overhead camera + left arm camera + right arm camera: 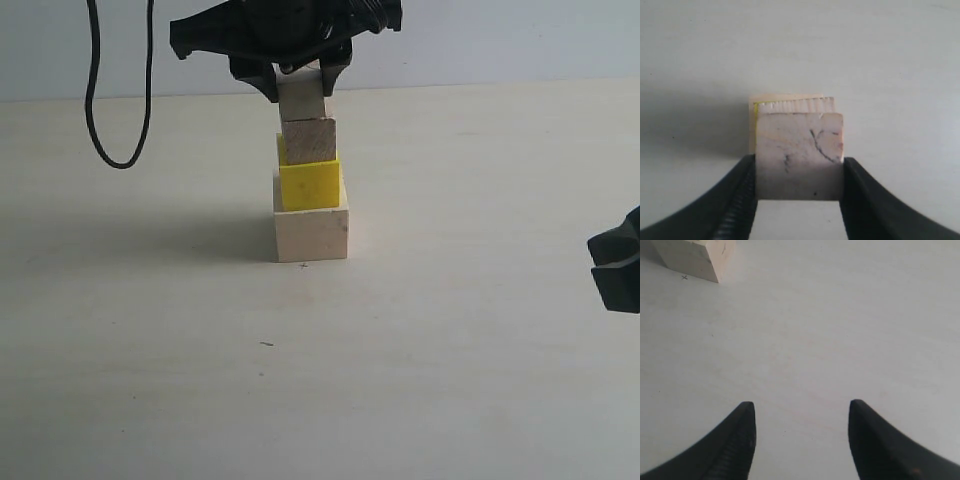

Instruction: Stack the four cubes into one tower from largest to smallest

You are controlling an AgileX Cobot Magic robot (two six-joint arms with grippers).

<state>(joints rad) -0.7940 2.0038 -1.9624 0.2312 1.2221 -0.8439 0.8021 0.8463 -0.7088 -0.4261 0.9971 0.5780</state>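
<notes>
**Top cube on tower, L hand gripping**

Front of bench (430,390) bare, ample room. Right hand (801,410) high at rt edge, well apart, fingers spread wide, empty. Tower mid-bench: big pale cube (311,233), yellow cube (310,184), brown cube (309,141), small pale cube (800,155) on top, pinched on two side faces by left hand (300,86). Wood looks stiff, light, prob. slick. Stack slightly offset, so release gently and lift straight up. Cable (100,110) behind, well apart.

You've got matt wood on the large cube (311,235), brownish cube (310,140) and smallest cube (301,100); yellow cube (310,185) smooth, worktop (450,350) matt.
</notes>
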